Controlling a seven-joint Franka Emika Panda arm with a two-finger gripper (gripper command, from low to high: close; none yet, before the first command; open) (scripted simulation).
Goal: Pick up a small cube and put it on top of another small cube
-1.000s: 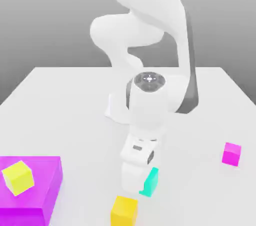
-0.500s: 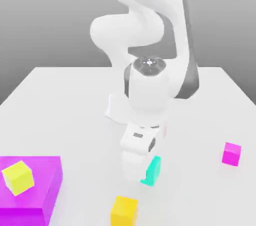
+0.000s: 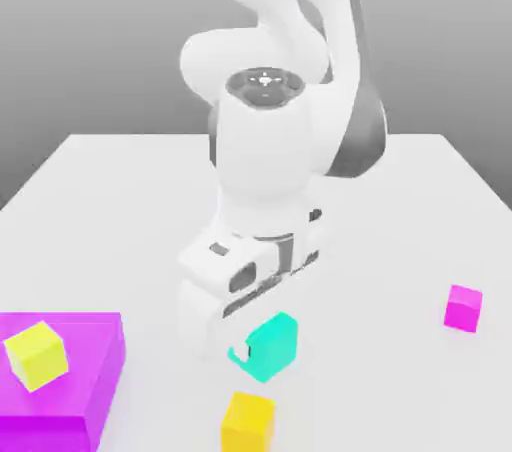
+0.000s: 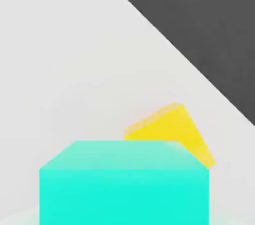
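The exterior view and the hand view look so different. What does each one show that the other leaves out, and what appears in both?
Exterior view alone: the white arm with its hand shut on the teal cube, held up off the table; a big magenta block carrying a yellow-green cube; a small magenta cube toward that view's right.

Hand view alone: the dark floor beyond the table's edge.

Both: the teal cube, the orange-yellow cube and the white table.
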